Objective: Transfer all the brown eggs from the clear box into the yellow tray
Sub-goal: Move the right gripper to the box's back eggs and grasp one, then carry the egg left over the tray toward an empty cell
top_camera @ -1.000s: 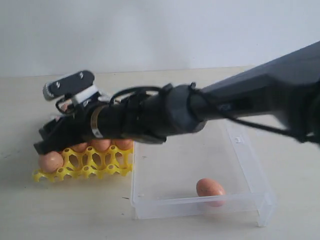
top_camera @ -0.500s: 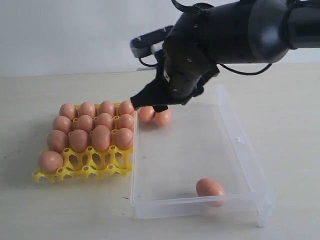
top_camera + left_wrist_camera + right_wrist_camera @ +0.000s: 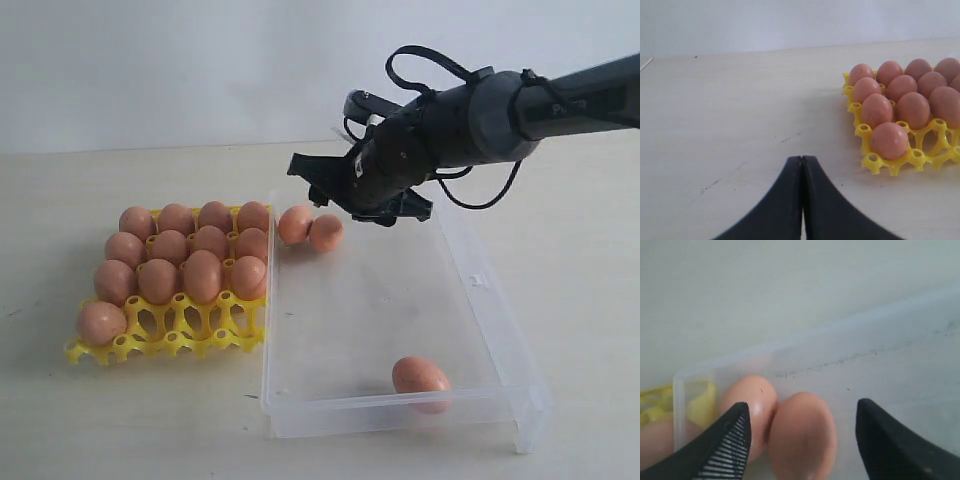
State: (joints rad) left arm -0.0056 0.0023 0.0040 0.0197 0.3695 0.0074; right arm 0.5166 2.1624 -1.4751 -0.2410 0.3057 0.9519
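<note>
Swinging back from the yellow tray [image 3: 165, 345], the right gripper [image 3: 338, 195] now hangs over the far left corner of the clear box [image 3: 500, 340], jaws spread wide and empty. Two brown eggs [image 3: 310, 228] lie touching in that corner, just below and between its fingertips. A third egg [image 3: 420, 377] rests by the near wall, well apart. Thirteen more fill the tray. Pale lettering on the arm [image 3: 565, 100] is too blurred to read. The left gripper [image 3: 801, 162] is closed on nothing, above bare table [image 3: 715, 125].

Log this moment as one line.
right gripper open, facing two brown eggs | left gripper shut, empty | clear box holds three eggs | yellow tray thirteen filled
</note>
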